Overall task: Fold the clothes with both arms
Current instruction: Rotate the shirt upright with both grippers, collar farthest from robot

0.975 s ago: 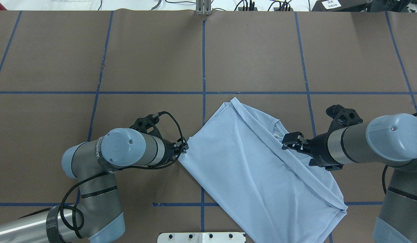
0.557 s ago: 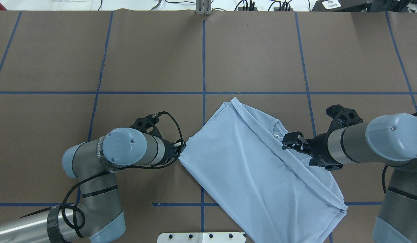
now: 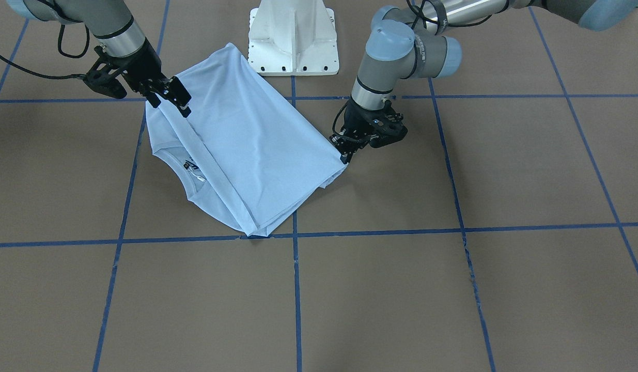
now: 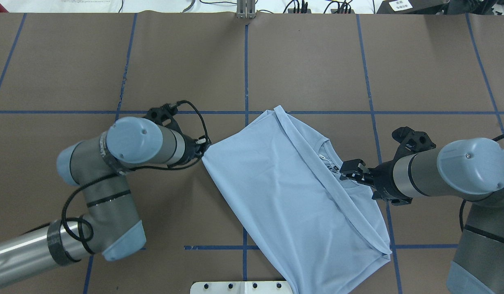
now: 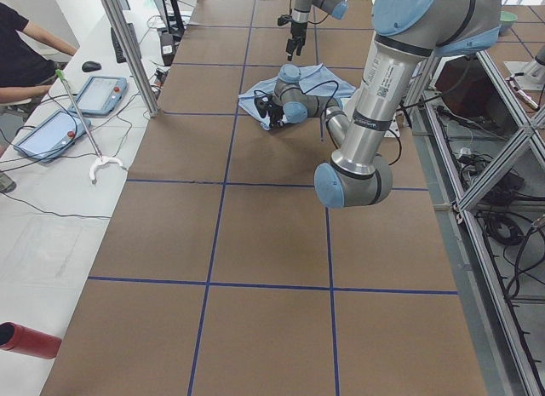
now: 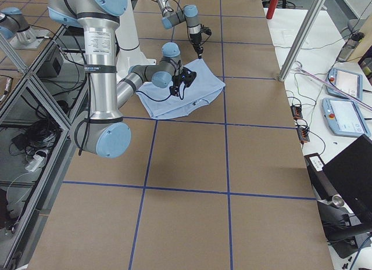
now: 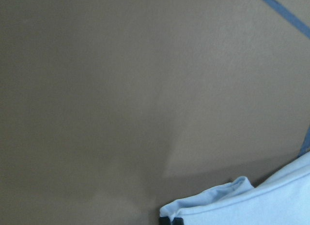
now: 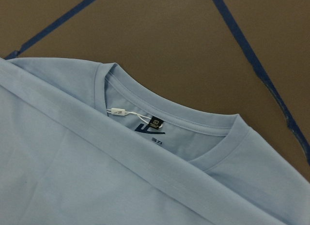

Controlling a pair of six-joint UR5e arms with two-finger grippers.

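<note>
The light blue T-shirt lies folded slantwise on the brown table, its hem band running diagonally across the collar. The dark neck label and a bit of dark print show beside that band. My left gripper is shut on the shirt's left corner, low at the table; the pinched cloth shows in the left wrist view. My right gripper hovers open just above the hem band near the collar, holding nothing. In the front-facing view it stands at the shirt's upper left edge.
The white pedestal base stands right behind the shirt's near end. Blue tape lines grid the brown table. A person sits at a side desk with tablets, off the table. A red cylinder lies there too.
My left arm has pulled the shirt's corner to the left and away from the base, and the whole shirt has slid left with it. The right gripper has barely moved.
</note>
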